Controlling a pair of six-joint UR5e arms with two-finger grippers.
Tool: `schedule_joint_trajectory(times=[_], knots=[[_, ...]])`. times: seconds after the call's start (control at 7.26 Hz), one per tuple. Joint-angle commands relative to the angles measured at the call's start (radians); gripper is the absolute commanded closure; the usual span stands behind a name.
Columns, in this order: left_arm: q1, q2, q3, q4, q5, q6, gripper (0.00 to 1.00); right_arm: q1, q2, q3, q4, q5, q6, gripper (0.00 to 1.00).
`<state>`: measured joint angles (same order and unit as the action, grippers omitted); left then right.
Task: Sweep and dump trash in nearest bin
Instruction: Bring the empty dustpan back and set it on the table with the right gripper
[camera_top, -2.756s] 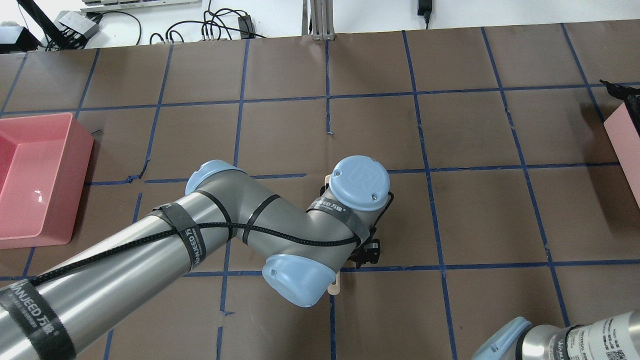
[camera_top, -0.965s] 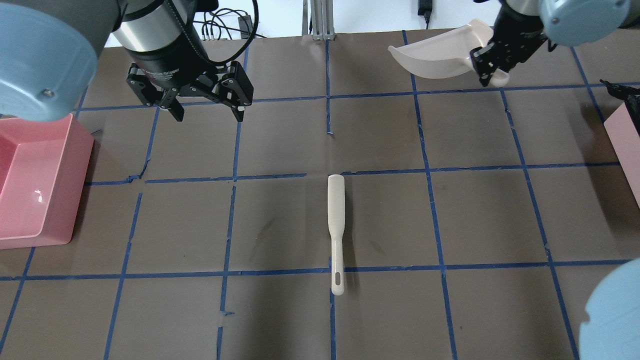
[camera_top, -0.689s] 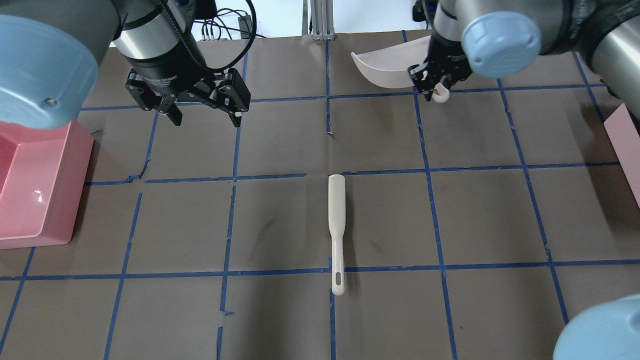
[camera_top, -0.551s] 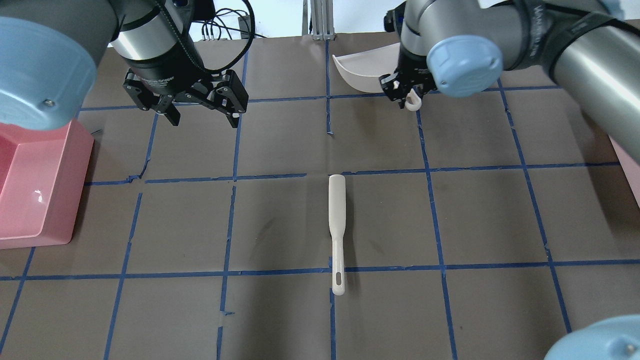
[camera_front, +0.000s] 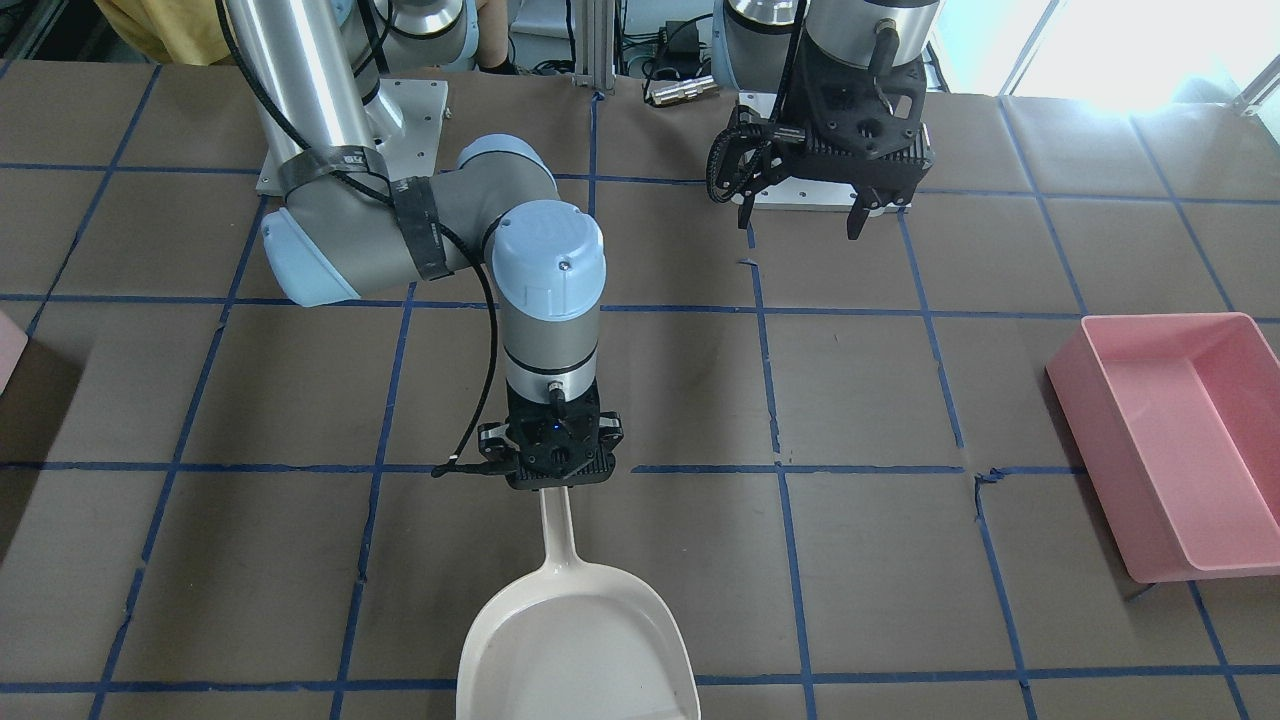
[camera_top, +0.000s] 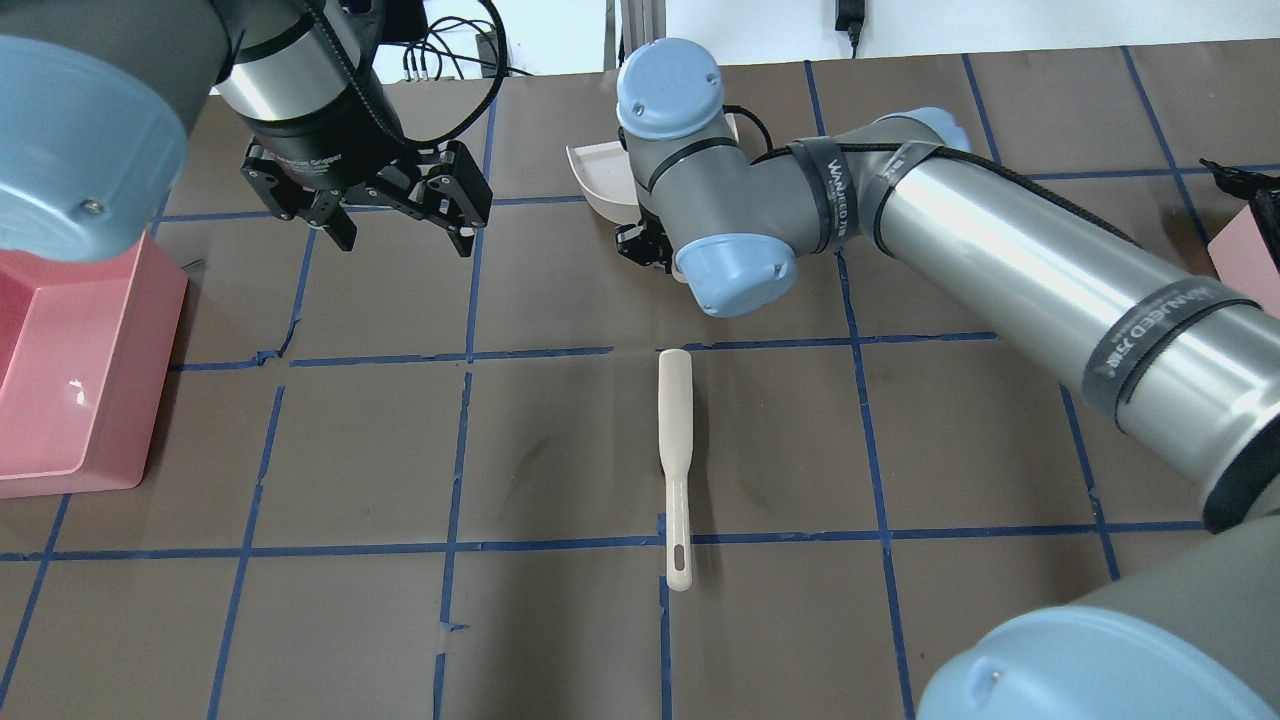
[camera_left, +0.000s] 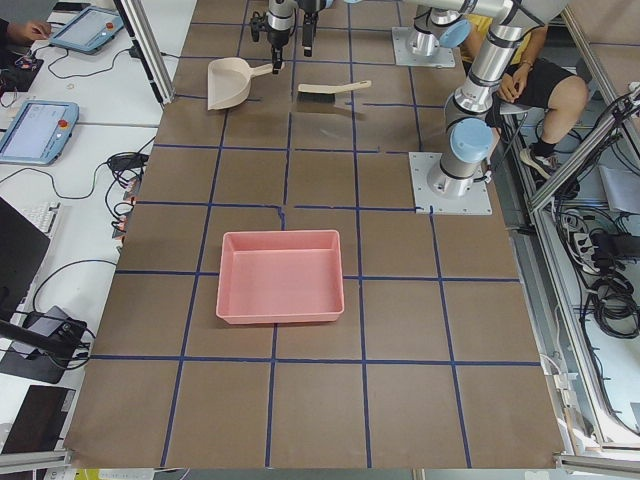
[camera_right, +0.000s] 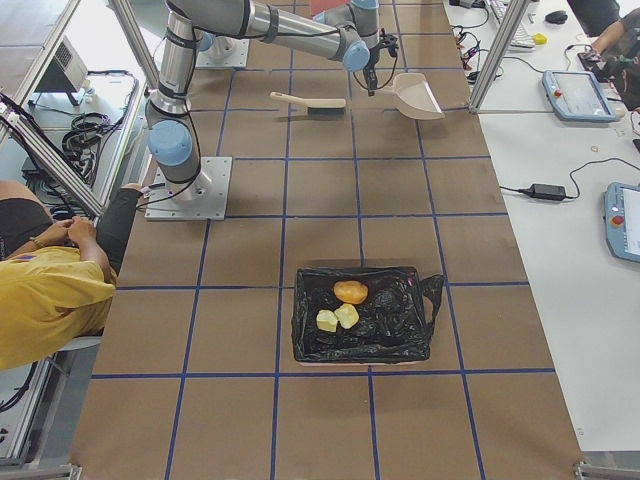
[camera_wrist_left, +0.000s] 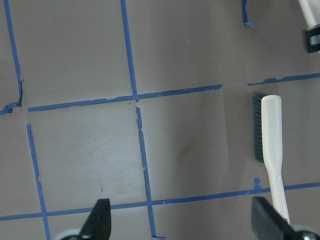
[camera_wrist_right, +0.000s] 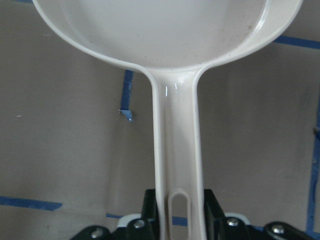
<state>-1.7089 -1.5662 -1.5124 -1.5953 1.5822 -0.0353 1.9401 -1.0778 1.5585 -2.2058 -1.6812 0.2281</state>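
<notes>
Trash (camera_right: 350, 292), all three lumps, lies in the bin (camera_top: 1248, 255), on the black bag (camera_right: 390, 315), well apart from both arms. So the big job looks done. The right gripper (camera_front: 556, 478) is clamped tight on the handle of the dustpan (camera_front: 575, 640), and the pan looks empty. The left gripper (camera_top: 405, 240) has its fingers wide apart and holds nothing. The brush (camera_top: 675, 450) lies flat on the table (camera_top: 950, 430). I think only putting the dustpan down is left.

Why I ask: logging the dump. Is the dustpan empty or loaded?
Empty. The right wrist view shows the dustpan bare but for faint specks; the trash lies in the bin.
</notes>
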Motion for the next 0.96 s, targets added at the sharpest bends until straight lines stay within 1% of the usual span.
schedule_joint_trajectory(times=[0.0, 0.14, 0.55, 0.69, 0.83], knots=[[0.000, 0.000, 0.000, 0.000, 0.001, 0.000, 0.00, 0.014, 0.047, -0.011, -0.023, -0.014, 0.014, 1.00], [0.000, 0.000, 0.000, 0.000, -0.001, 0.000, 0.00, 0.005, 0.058, -0.003, -0.082, -0.014, -0.013, 1.00], [0.000, 0.002, 0.001, 0.000, -0.001, 0.000, 0.00, 0.019, 0.059, 0.000, -0.075, -0.014, 0.008, 1.00], [0.000, 0.002, 0.001, 0.000, -0.001, 0.000, 0.00, 0.017, 0.056, -0.001, -0.066, -0.014, 0.008, 0.99], [0.002, 0.002, 0.001, 0.000, -0.001, 0.000, 0.00, 0.017, 0.059, 0.000, -0.063, -0.014, 0.008, 0.72]])
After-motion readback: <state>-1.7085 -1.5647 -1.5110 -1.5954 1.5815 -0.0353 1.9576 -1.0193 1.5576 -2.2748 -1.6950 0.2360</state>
